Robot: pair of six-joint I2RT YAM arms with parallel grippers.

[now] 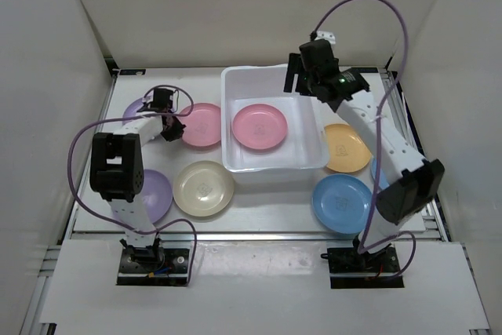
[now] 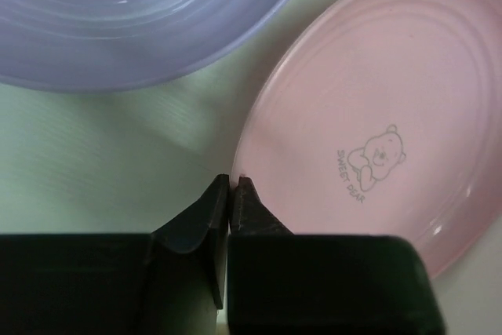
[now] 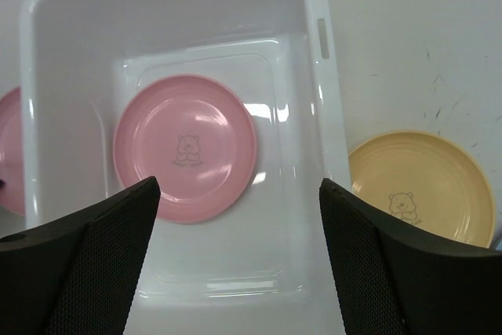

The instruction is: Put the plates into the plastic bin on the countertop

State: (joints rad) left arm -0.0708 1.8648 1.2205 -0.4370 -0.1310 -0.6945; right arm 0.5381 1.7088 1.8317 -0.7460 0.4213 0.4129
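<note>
Only one plate (image 1: 260,126) lies in the bin (image 1: 229,119) — right gripper (image 3: 239,186) wide above it, left gripper (image 2: 234,186) pinching a second plate (image 2: 376,115) left of it.

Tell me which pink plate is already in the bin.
The pink plate lying flat on the plastic bin floor; the other pink plate sits on the countertop left of the bin.

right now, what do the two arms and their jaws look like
Both the left arm and right arm mix white link segments with boxy black joint housings, and each stands on a black base plate. A purple cable loops along each. The jaws are black, wedge-shaped, with a finely textured inner face. A small green light glows on the right arm's wrist.
</note>
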